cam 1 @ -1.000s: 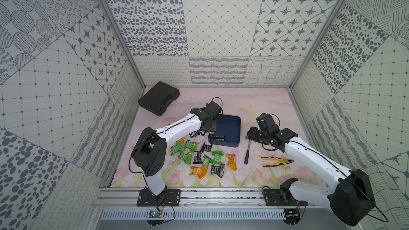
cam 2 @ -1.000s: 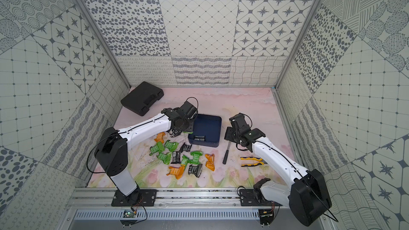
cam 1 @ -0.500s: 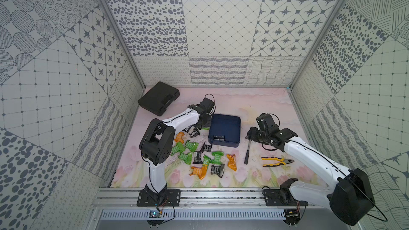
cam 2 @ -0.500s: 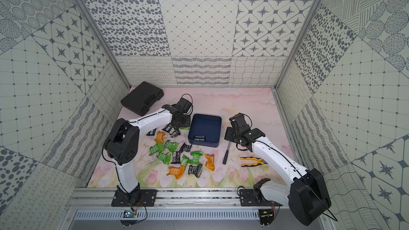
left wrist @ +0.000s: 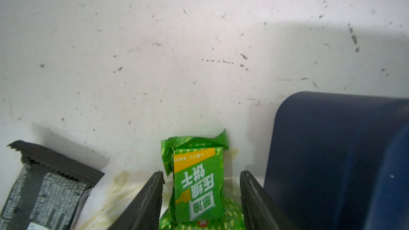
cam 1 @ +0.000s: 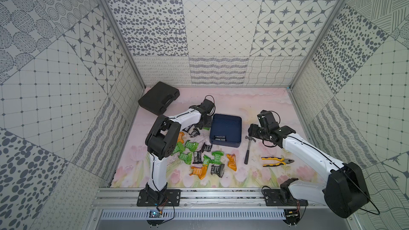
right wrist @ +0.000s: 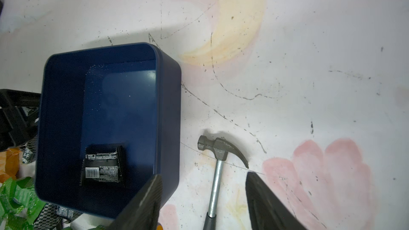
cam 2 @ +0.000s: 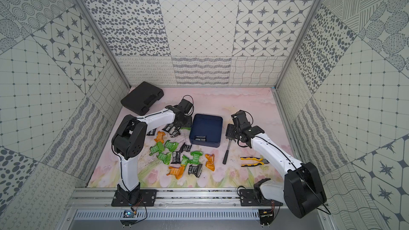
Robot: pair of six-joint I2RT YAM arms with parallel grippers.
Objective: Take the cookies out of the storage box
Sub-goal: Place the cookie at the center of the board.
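Navy storage box [cam 1: 228, 125], one black cookie [cam 1: 219, 138] inside; cookies [cam 1: 216, 156] strewn beside.

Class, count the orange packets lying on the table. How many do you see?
3. One orange packet lies by the left arm; another near the hammer; the third closest to the front rail. The arm may hide more.

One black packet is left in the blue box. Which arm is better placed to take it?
Probably right: the right claw is open, empty, beside the storage box, facing the black packet. The left claw straddles a green packet outside.
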